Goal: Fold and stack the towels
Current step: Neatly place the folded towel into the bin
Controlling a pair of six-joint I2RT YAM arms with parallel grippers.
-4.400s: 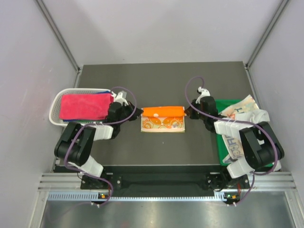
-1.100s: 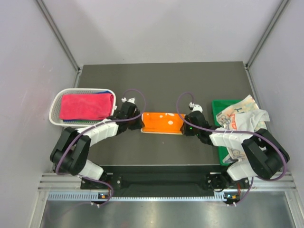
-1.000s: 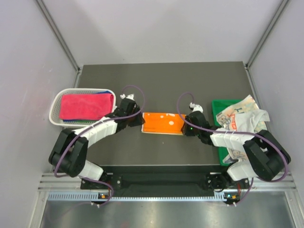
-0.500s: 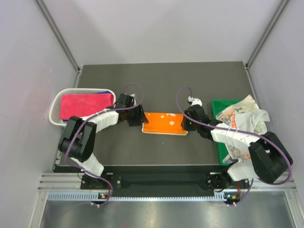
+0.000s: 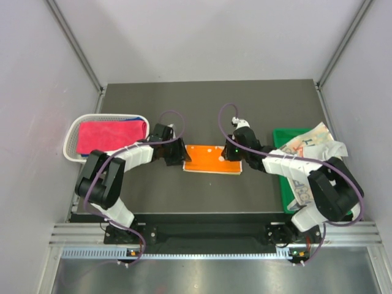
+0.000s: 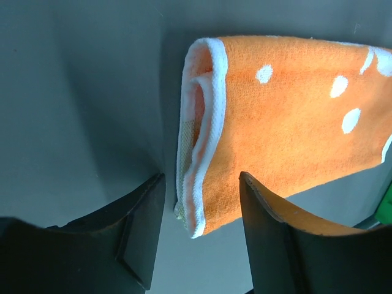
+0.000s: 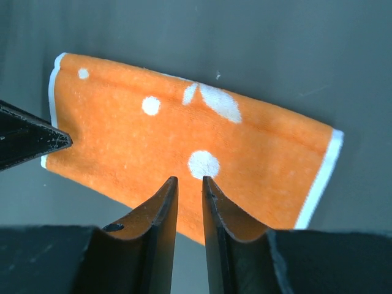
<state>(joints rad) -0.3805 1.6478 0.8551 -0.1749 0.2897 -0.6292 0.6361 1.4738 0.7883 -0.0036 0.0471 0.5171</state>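
Note:
An orange towel with white dots [image 5: 211, 158] lies folded flat at the middle of the table. My left gripper [image 5: 179, 153] is open at its left end. In the left wrist view the towel's layered white-edged end [image 6: 199, 153] sits between the spread fingers [image 6: 144, 226] of the left gripper [image 6: 202, 177], not pinched. My right gripper [image 5: 233, 151] hovers over the towel's right part. In the right wrist view the right gripper [image 7: 189, 179] has only a narrow gap, nothing in it, above the orange towel [image 7: 153, 147].
A white mesh basket [image 5: 72, 133] at the left holds a pink-red towel [image 5: 110, 136] on a blue one [image 5: 137, 119]. At the right, a green tray [image 5: 284, 184] carries a crumpled white letter-print towel [image 5: 309, 147]. Grey walls close both sides.
The left gripper has opened and let go of the towel's left end. The right gripper has moved left over the towel. The towel now lies folded between them.

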